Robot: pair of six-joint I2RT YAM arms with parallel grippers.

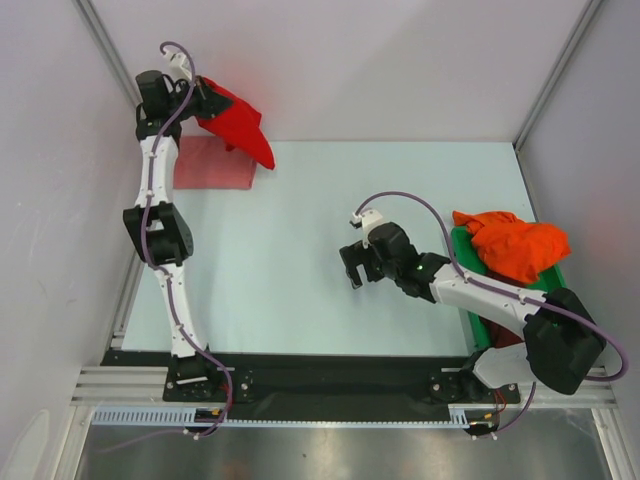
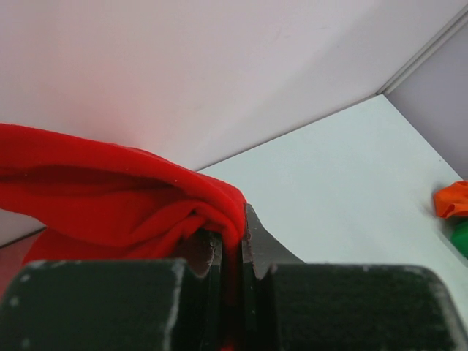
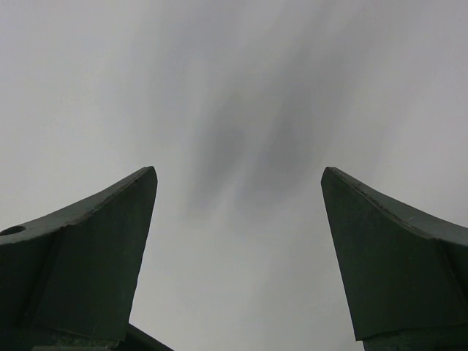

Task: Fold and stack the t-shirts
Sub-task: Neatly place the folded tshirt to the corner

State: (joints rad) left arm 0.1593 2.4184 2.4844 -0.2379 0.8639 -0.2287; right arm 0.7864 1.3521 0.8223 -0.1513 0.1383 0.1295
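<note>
A bright red t-shirt (image 1: 240, 125) hangs bunched at the far left corner, pinched in my left gripper (image 1: 203, 95), which is shut on its edge. In the left wrist view the red t-shirt (image 2: 110, 197) drapes over the closed jaws of that gripper (image 2: 232, 230). Under it a salmon-pink t-shirt (image 1: 212, 163) lies folded flat on the table. An orange t-shirt (image 1: 512, 243) is heaped in the green bin (image 1: 466, 262) at the right; a dark maroon scrap shows lower in the bin. My right gripper (image 1: 352, 267) hovers open over bare table at mid-right, its fingers (image 3: 102, 241) wide apart with nothing between them.
White walls enclose the table on the left, far and right sides. The pale table surface (image 1: 300, 250) spreads between the two arms. The green bin stands close against the right arm's base.
</note>
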